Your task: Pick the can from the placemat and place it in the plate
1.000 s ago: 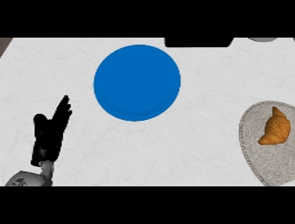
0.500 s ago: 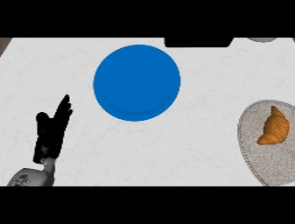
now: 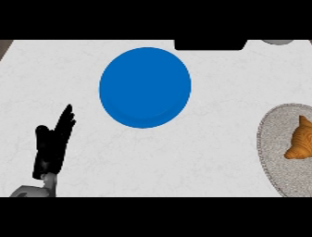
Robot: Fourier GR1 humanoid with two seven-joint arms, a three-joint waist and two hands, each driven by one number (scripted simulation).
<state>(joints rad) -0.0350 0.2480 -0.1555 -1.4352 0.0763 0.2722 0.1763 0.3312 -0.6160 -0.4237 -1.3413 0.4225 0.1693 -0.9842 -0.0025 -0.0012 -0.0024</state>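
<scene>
Bare bench surrounds the blue plate; left hand (fingers straight, holding nothing) rests lower left, well apart from it.

a plate lies at the middle of the tabletop. to its right, at the edge, a placemat carries a croissant. the left hand rests at lower left, well apart from the plate.
</scene>
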